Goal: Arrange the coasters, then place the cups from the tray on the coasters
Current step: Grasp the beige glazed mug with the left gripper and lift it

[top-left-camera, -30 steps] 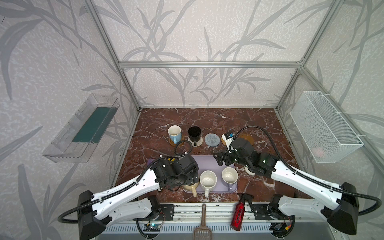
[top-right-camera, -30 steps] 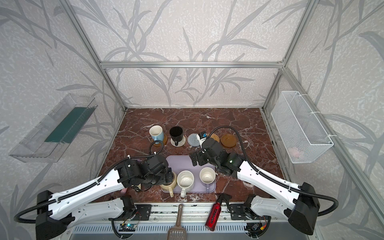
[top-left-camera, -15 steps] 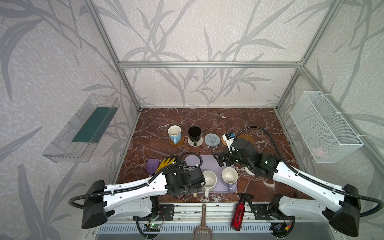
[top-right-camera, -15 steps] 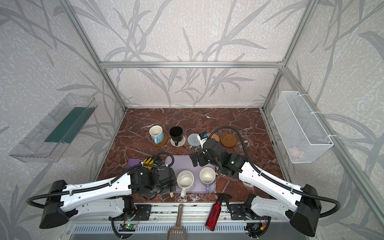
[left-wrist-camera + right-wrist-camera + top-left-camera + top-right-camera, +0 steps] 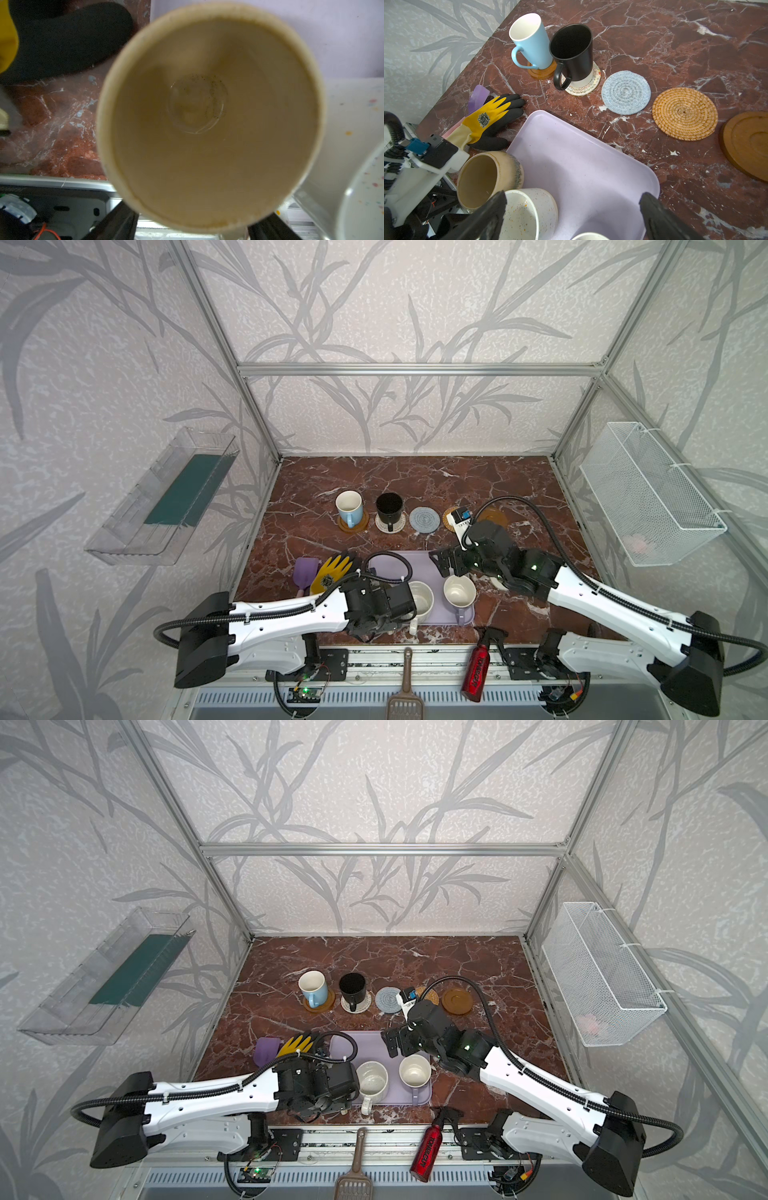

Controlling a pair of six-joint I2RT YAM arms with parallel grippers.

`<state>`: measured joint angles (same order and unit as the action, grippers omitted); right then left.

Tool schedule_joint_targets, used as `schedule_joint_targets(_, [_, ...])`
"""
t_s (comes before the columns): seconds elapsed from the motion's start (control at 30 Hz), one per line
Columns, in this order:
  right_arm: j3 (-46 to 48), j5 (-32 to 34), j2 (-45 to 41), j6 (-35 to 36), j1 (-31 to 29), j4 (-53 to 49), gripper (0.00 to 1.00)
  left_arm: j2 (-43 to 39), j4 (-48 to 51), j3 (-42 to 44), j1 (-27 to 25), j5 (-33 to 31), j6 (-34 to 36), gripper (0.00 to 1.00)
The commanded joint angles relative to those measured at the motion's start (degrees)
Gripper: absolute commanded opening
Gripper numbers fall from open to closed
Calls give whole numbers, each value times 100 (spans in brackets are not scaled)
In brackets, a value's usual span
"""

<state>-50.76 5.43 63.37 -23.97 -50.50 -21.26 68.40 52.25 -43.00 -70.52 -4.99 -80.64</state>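
Observation:
The lavender tray (image 5: 419, 568) holds three cups. A speckled white cup (image 5: 420, 600) and a lavender-grey cup (image 5: 459, 593) stand near its front. The cream-yellow cup (image 5: 209, 116) is hidden under my left wrist in both top views. My left gripper (image 5: 193, 218) is closing around it, a finger on each side. The right gripper (image 5: 444, 564) hangs open and empty over the tray's far right. The light blue cup (image 5: 349, 508) stands on an amber coaster (image 5: 354, 523). The black cup (image 5: 389, 508) stands on the cream coaster (image 5: 391, 524). The grey-blue coaster (image 5: 424, 519), rattan coaster (image 5: 684, 113) and second amber coaster (image 5: 747, 143) are bare.
A yellow-and-black glove (image 5: 332, 572) and a purple scoop (image 5: 305, 572) lie left of the tray. A red bottle (image 5: 478, 668) and a brown slotted scoop (image 5: 405, 689) sit on the front rail. A wire basket (image 5: 648, 493) and a clear bin (image 5: 166, 497) hang on the side walls.
My left arm has dropped low and settled over the cream-yellow cup at the tray's near left, and its jaws have begun to narrow around the cup. The right arm has hardly moved.

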Motion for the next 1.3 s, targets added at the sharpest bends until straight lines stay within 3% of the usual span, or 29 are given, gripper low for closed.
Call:
schedule_joint_targets(0.0, [54,-16,-117,-21,24,-37,99,-11,-90,153,-45,-107,-187,74])
schedule_joint_targets(0.4, [102,-66,-106,-38,23,-9,99,132,-350,344,-60,-81,-100,50])
schedule_joint_targets(0.73, [154,-776,59,53,23,156,99,215,-425,372,-58,-109,0,30])
schedule_joint_targets(0.9, [233,-842,79,43,23,183,99,213,-383,380,-58,-156,40,16])
schedule_joint_targets(1.0, [250,-859,87,50,23,183,99,196,-315,350,-58,-230,88,13])
schedule_joint_targets(1.17, [319,-978,62,79,23,257,99,-170,-247,379,-52,-476,188,0])
schedule_joint_targets(1.27, [440,-1268,26,141,23,428,100,-484,-266,489,-48,-711,230,0])
